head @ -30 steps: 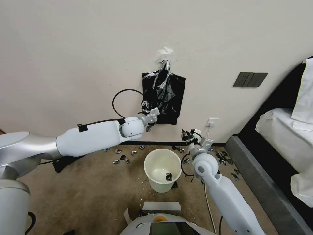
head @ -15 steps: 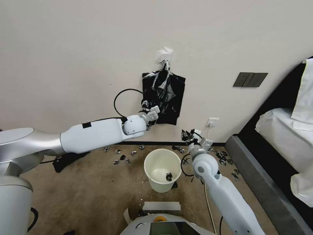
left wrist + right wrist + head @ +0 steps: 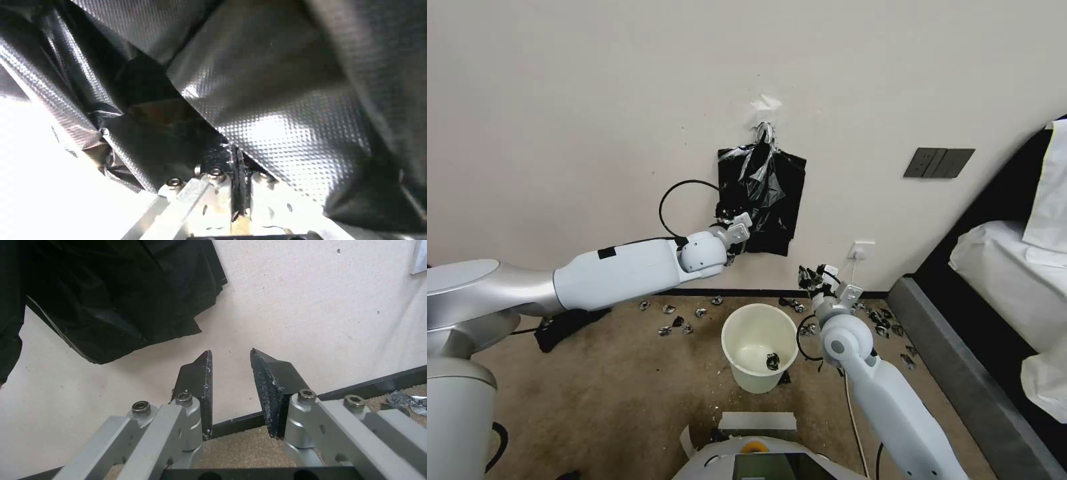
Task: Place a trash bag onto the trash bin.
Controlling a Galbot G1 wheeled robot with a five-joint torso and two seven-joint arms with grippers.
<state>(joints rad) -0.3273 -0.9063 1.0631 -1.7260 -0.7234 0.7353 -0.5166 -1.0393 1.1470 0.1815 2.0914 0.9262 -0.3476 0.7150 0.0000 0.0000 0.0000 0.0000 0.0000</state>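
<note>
Two arms reach toward the wall. Nearest the robot, the trash bin (image 3: 760,347) stands on the carpet, below and between both grippers, with a small dark scrap (image 3: 772,362) lying inside it. Just past the bin's right side, the right gripper (image 3: 816,277) hangs above the carpet with its jaws parted and nothing between them; in its wrist view the dark pads (image 3: 272,386) point at the bare wall, and the black plastic hangs up and off to one side of them. Crumpled foil scraps (image 3: 680,321) litter the carpet along the baseboard beneath the two grippers. Farther off, the left gripper (image 3: 726,223) is pressed against the lower left edge of the trash bag (image 3: 764,193), which hangs on the wall from a silver clip (image 3: 765,132) above it. In the left wrist view its pads (image 3: 235,163) are closed together, pinching a fold of the textured black plastic (image 3: 276,100).
</note>
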